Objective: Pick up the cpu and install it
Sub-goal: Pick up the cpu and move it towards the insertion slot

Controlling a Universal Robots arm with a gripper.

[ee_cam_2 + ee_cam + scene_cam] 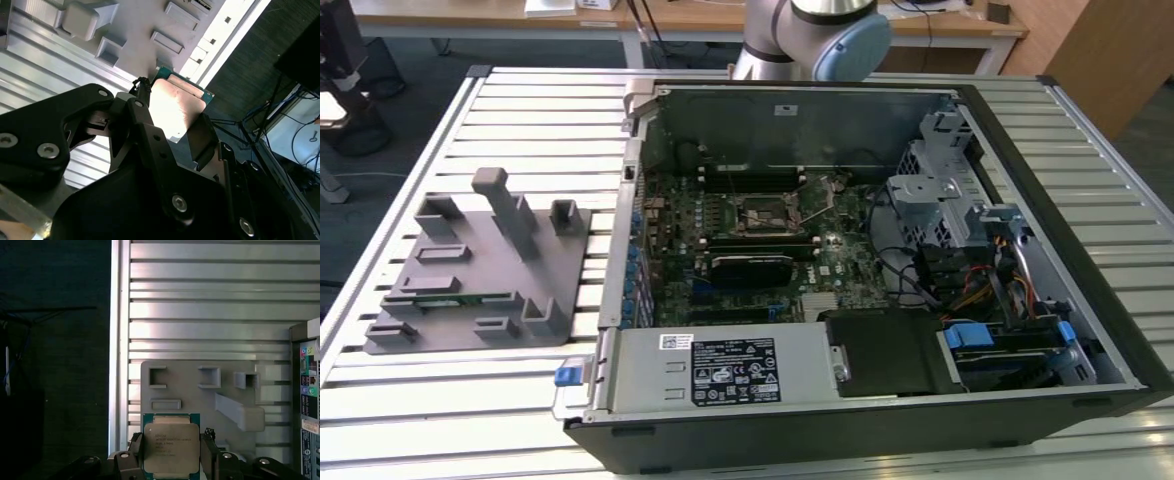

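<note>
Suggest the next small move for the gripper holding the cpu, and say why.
Probably carry the cpu over toward the computer case: the gripper is shut on it above the grey tray, while the socket in the case looks unoccupied.

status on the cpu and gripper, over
Gripper shut on the cpu, pinched at its edges. Cpu held above the grey fixture tray, not in the case. Socket looks unobstructed.

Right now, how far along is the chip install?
Pickup looks done: in both wrist views the gripper is clamped on the chip, held clear of the grey tray. Installing is left: in the exterior view the socket inside the computer case looks empty.
</note>
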